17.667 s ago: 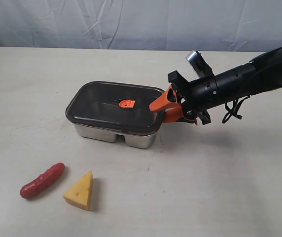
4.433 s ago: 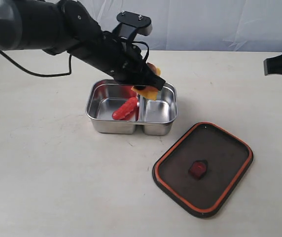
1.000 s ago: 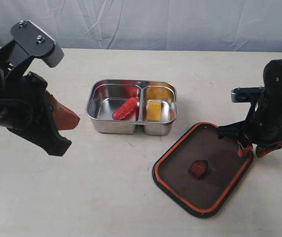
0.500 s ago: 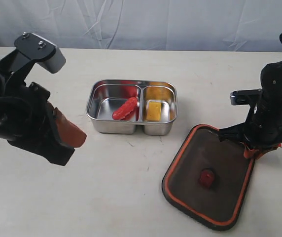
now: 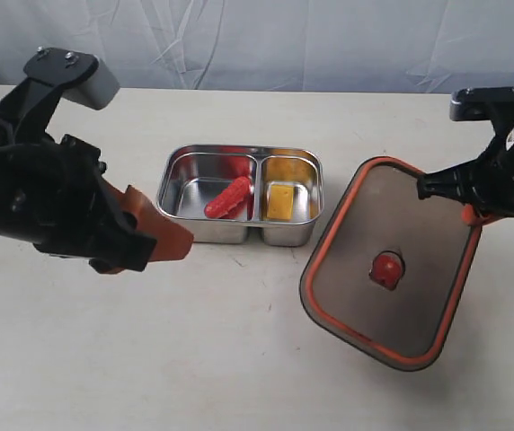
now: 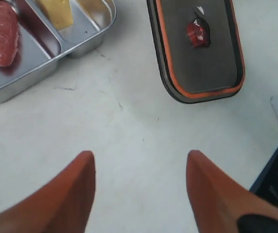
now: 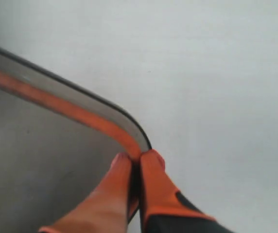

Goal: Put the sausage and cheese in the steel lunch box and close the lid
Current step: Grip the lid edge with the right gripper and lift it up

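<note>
The steel lunch box [image 5: 237, 235] sits open in the upper middle of the exterior view, and both foods are in it. The sausage [image 5: 228, 197] lies slantwise in the larger compartment on the left, and the cheese [image 5: 280, 201] lies in the smaller one on the right. With the filling done, closing is what seems to be left.

At the right of the frame, the right fingers [image 7: 151, 180] are pinched tight on the orange-sealed rim of the lid [image 5: 365, 229], right at one rounded corner. A corner pinch suits a thin flat plate, since the rim is the only part narrow enough to grip. Because of it the lid hangs tilted below the grip, its broad face and red valve [image 5: 385, 268] turned toward the camera. It casts a shadow on the tabletop [image 5: 239, 359]. Whether its low edge touches the surface I cannot tell. The lid is just beside the box's right wall but not over it.

At the left of the frame, the left fingers [image 6: 83, 180] are partly open and hold nothing. They sit high over bare tabletop near the box's left side, probably parked there to keep the space above the box free for the lid. The lid will likely need levelling and squaring to the rim before it can seat
</note>
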`<state>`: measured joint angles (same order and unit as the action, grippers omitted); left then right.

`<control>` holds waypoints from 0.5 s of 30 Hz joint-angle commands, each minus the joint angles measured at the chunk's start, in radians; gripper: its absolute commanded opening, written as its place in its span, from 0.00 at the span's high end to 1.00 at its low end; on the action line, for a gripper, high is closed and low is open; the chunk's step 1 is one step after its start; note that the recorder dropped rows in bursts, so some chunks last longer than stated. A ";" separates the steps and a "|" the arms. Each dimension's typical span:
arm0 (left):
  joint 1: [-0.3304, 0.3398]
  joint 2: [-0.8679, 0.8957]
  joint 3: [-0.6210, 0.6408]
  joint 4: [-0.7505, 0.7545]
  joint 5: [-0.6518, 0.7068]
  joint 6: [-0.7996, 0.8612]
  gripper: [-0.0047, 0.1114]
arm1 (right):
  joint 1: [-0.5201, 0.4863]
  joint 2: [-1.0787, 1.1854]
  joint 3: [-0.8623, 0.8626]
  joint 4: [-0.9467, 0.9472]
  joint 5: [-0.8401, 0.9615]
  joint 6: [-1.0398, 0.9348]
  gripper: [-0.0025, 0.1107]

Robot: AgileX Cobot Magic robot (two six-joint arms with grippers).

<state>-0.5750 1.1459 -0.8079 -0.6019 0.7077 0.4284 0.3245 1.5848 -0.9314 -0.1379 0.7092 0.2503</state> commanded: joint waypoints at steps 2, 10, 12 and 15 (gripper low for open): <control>-0.003 -0.005 0.002 -0.122 -0.039 0.043 0.49 | -0.005 -0.094 0.000 0.037 -0.034 -0.062 0.99; -0.003 -0.005 0.002 -0.318 -0.026 0.195 0.49 | -0.005 -0.172 0.000 0.419 -0.047 -0.462 0.99; -0.003 -0.005 0.002 -0.335 -0.018 0.204 0.49 | -0.005 -0.174 0.000 0.510 -0.044 -0.547 0.99; -0.003 -0.005 0.002 -0.349 0.005 0.204 0.49 | -0.005 -0.174 0.000 0.590 -0.046 -0.612 0.99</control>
<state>-0.5750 1.1459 -0.8079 -0.9178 0.6943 0.6205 0.3245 1.4199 -0.9314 0.3731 0.6690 -0.2877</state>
